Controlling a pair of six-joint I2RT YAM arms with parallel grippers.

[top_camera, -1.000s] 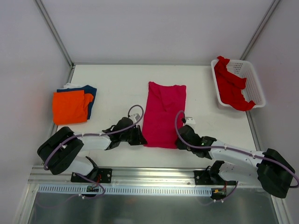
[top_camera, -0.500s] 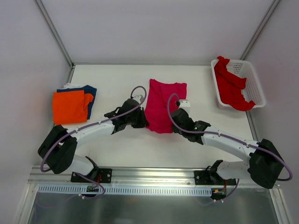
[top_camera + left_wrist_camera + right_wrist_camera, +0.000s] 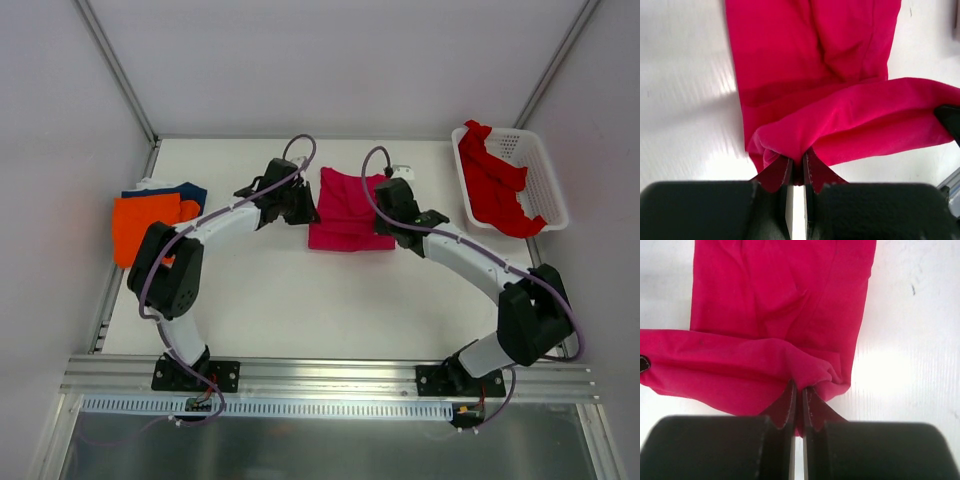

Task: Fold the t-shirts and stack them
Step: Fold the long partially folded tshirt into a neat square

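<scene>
The crimson-pink t-shirt (image 3: 347, 212) lies at the table's far middle, doubled over on itself. My left gripper (image 3: 304, 204) is shut on its left corner and my right gripper (image 3: 391, 205) is shut on its right corner. In the left wrist view the cloth (image 3: 840, 100) bunches between the fingers (image 3: 777, 172); in the right wrist view it (image 3: 775, 330) does the same. A folded orange t-shirt (image 3: 145, 225) lies on a navy one (image 3: 190, 190) at the left. A brighter red t-shirt (image 3: 495, 185) hangs out of the basket.
A white lattice basket (image 3: 535, 165) stands at the far right corner. Metal frame posts and white walls close in the back and sides. An aluminium rail (image 3: 330, 375) runs along the near edge by the arm bases.
Both grippers have carried the shirt's near hem away from the bases partway toward the far end, folding the long flat shirt in half. Both arms are stretched much farther out.
</scene>
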